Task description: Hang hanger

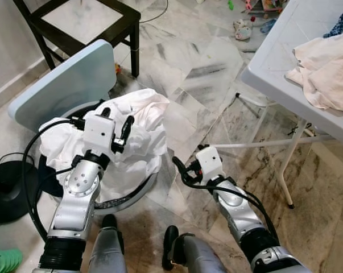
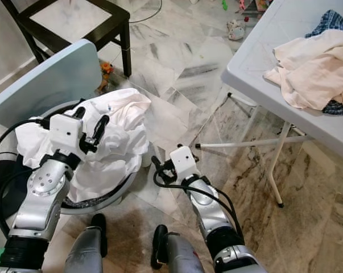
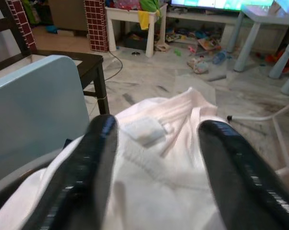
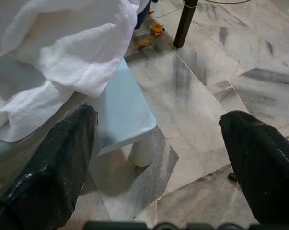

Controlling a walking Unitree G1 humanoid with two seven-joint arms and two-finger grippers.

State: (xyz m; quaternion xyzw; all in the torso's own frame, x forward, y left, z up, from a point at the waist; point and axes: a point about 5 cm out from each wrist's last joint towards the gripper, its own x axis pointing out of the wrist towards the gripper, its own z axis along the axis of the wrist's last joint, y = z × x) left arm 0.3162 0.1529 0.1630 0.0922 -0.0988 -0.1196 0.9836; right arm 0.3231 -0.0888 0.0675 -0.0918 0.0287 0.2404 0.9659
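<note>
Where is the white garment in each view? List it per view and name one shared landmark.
Left eye: white garment heaped left of centre, under the left gripper.
Right eye: left of centre.
Left wrist: between the fingers.
Right wrist: draped over the seat.
Landmark: pale blue child's chair.

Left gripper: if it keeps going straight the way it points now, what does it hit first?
Most likely the white cloth heaped just under and ahead of the open left gripper; depth is unclear, but nothing else lies between.

Marble floor carrying dark chair at 11 o'clock, toys at 1 o'clock. White folding table at 2 o'clock holding cream clothes. Pale blue stool holding white cloth at 9 o'clock.
</note>
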